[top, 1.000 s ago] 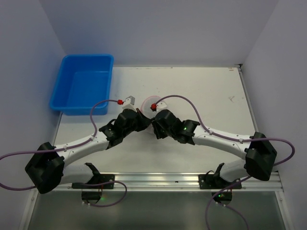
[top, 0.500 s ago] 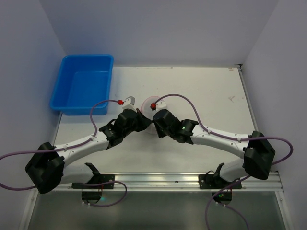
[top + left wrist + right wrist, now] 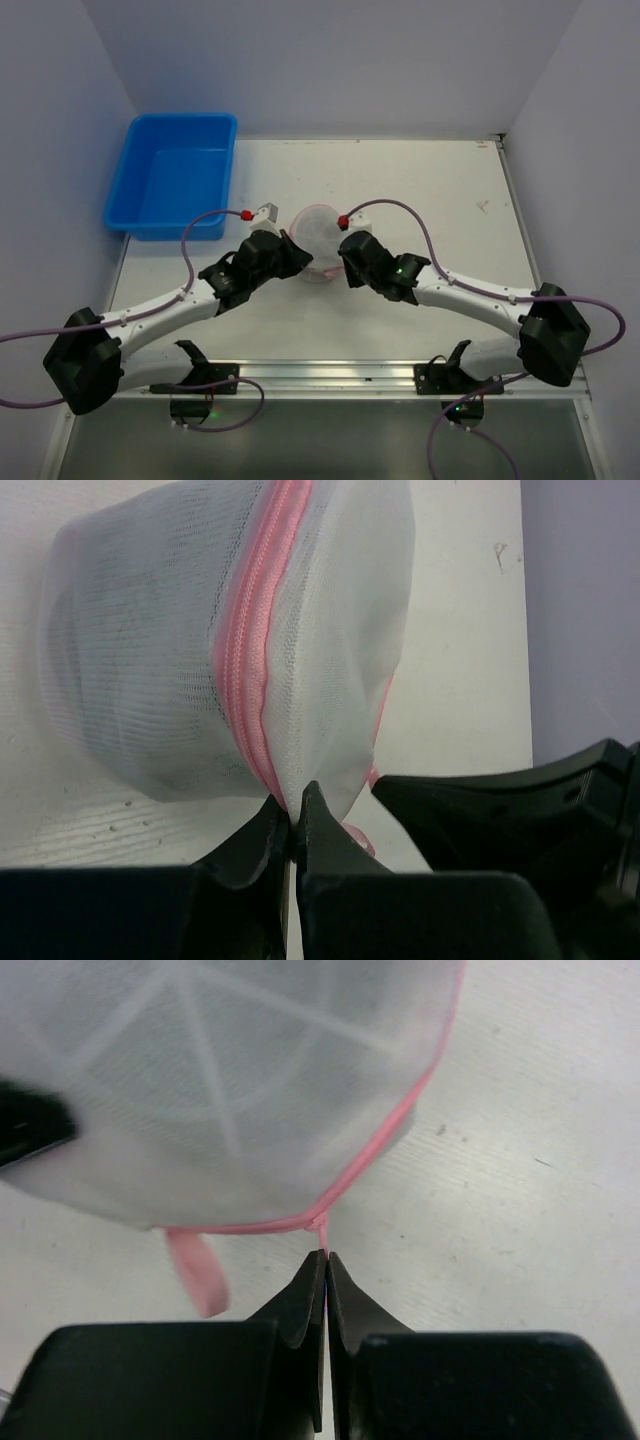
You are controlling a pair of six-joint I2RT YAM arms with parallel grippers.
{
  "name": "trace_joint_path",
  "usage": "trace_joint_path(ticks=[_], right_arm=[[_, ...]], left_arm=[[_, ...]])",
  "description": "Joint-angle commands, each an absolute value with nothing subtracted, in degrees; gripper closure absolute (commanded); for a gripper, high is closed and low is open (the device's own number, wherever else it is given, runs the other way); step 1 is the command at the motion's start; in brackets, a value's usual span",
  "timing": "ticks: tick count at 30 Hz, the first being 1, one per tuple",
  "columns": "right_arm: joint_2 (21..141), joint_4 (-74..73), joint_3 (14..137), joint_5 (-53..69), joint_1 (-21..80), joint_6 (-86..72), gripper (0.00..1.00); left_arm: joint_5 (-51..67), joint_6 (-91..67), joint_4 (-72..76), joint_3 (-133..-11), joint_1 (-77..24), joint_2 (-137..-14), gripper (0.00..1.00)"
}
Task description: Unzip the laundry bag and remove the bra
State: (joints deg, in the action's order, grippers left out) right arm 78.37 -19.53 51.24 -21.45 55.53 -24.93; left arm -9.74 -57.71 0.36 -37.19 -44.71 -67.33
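The laundry bag [image 3: 321,235] is a small round white mesh drum with pink zipper trim, lying mid-table between my two grippers. My left gripper [image 3: 292,815] is shut on the mesh fold of the bag [image 3: 200,650] beside its pink zipper [image 3: 255,630]. My right gripper [image 3: 326,1260] is shut on a thin pink zipper pull [image 3: 322,1232] at the rim of the bag [image 3: 220,1080]. A pink loop tab [image 3: 195,1272] hangs from the rim at the left. The bra is hidden inside the bag; only dim shading shows through the mesh.
A blue plastic bin [image 3: 172,176] stands at the table's back left corner. Purple cables loop over both arms. The right arm's black body [image 3: 520,820] shows close at the right of the left wrist view. Purple walls enclose the table.
The right gripper has moved right, away from the left one, and the round bag now shows between them. The left arm has shifted slightly.
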Motion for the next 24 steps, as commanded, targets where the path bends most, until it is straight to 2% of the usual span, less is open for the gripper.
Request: trace_joint_path(ticks=[1, 4, 8, 15, 16, 17, 20, 24], right_arm=[[74.5, -19.4, 47.8, -21.8, 50.0, -27.2, 1.0], [70.9, -16.6, 44.6, -16.0, 44.5, -26.9, 1.0], [68.2, -13.0, 43.6, -8.6, 43.3, -23.9, 1.0], [66.4, -8.4, 42.2, -0.6, 43.4, -25.7, 1.0], [66.0, -7.6, 42.0, -0.3, 43.4, -25.8, 0.94], [66.0, -6.3, 41.8, 1.9, 43.4, -25.8, 0.78], [67.1, -2.7, 40.8, 3.8, 43.5, -25.6, 0.57], [68.6, 4.5, 36.9, 8.3, 43.4, -26.5, 0.5]], left_arm=[[-10.2, -54.7, 0.1, -35.8, -43.9, -64.1, 1.0], [-4.8, -51.4, 1.3, -33.2, -42.5, -61.9, 1.0], [5.3, -43.4, 4.0, -31.3, -38.5, -62.2, 1.0], [14.5, -37.2, 3.7, -38.4, -33.2, -69.2, 1.0], [14.9, -37.4, 4.0, -39.2, -33.2, -69.5, 1.0], [15.7, -38.2, 4.5, -39.2, -33.2, -69.7, 1.0], [16.4, -39.7, 4.6, -38.9, -33.1, -69.9, 1.0], [16.7, -41.5, 5.4, -37.4, -33.1, -69.3, 1.0]])
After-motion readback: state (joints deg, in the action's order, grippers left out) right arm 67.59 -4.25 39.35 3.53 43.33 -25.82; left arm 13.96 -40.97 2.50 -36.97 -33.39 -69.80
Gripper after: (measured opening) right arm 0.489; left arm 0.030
